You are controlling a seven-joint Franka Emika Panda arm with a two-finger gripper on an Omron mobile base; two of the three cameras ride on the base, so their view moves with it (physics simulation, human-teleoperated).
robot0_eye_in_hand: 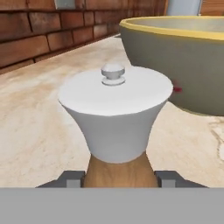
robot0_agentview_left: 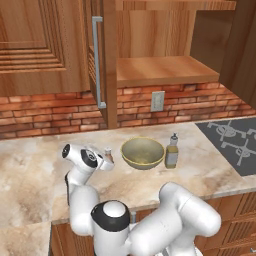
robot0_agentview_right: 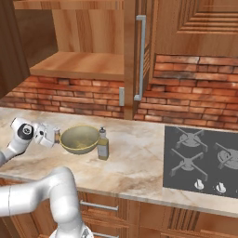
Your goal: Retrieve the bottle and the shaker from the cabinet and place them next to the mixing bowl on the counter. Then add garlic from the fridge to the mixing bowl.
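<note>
The gripper (robot0_agentview_left: 106,159) sits low over the marble counter (robot0_agentview_left: 35,170), just to the left of the mixing bowl (robot0_agentview_left: 142,152) as the left base view has it; between its fingers is the shaker (robot0_eye_in_hand: 114,118), and the hand view shows the two dark fingertips (robot0_eye_in_hand: 72,178) pressed against either side of its wooden lower body, so the jaws are clamped on it. The shaker has a flared white top with a small round knob above a brown wooden waist; from the hand camera it stands squarely in the middle, upright, with the bowl's grey wall and yellow rim just beyond it to the right, near but not touching. Whether the shaker's base rests on the counter or hangs slightly above it I cannot tell; the bottom of it is hidden.

In the right base view the gripper (robot0_agentview_right: 52,135) reaches in from the left with the shaker (robot0_agentview_right: 56,135) at its tip, just beside the mixing bowl (robot0_agentview_right: 80,139). On the bowl's other side stands the bottle (robot0_agentview_right: 102,145), upright and just beside the bowl's rim; it is olive-coloured with a pale cap. Behind runs a brick wall (robot0_agentview_left: 45,115); above it the cabinet (robot0_agentview_left: 165,70) hangs open, its door (robot0_agentview_left: 100,60) swung outward; the stove (robot0_agentview_right: 204,162) lies well apart to the right.
</note>
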